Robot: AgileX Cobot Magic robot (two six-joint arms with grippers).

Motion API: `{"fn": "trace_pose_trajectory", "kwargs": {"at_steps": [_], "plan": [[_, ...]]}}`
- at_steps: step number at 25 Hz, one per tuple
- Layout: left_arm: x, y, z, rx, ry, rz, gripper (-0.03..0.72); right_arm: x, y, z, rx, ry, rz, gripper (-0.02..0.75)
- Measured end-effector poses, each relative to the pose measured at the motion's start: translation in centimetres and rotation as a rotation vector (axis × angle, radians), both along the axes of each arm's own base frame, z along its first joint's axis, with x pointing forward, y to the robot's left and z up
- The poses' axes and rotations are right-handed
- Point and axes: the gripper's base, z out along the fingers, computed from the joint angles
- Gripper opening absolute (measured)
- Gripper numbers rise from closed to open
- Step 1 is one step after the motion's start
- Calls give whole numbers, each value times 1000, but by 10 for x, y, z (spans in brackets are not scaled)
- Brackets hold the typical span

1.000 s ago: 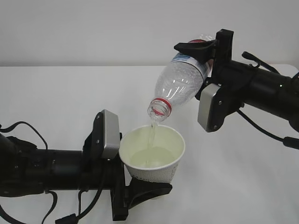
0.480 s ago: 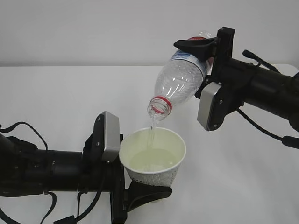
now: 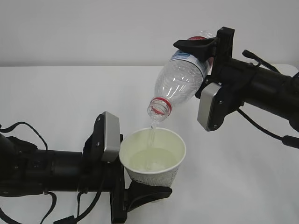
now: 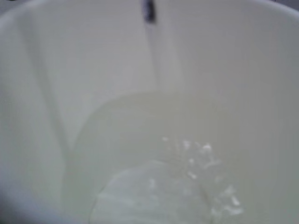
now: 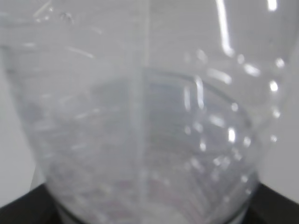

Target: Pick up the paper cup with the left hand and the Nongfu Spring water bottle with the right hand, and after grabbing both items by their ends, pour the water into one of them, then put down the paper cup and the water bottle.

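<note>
The white paper cup is held upright above the table, and my left gripper is shut on its lower end. My right gripper is shut on the base end of the clear Nongfu Spring water bottle, which tilts mouth-down over the cup. A thin stream of water runs from the red-ringed mouth into the cup, where water pools. In the left wrist view, the cup's cream inside fills the frame, with the stream falling in. The right wrist view shows mostly the bottle's wall.
A white table lies under both arms, with a pale wall behind it. Black cables hang off the left arm at the left edge. The right arm's cable loops at the right.
Water keeps running into the cup. The bottle has risen very slightly and the cup has dropped a little; both grips are the same.
</note>
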Motion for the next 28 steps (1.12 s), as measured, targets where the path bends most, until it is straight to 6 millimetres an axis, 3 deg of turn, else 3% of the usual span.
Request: {"fn": "trace_pose_trajectory", "kwargs": {"at_steps": [28], "plan": [[0, 0, -1, 8, 1, 2, 509, 0, 0, 0, 0, -2, -1, 491]]}}
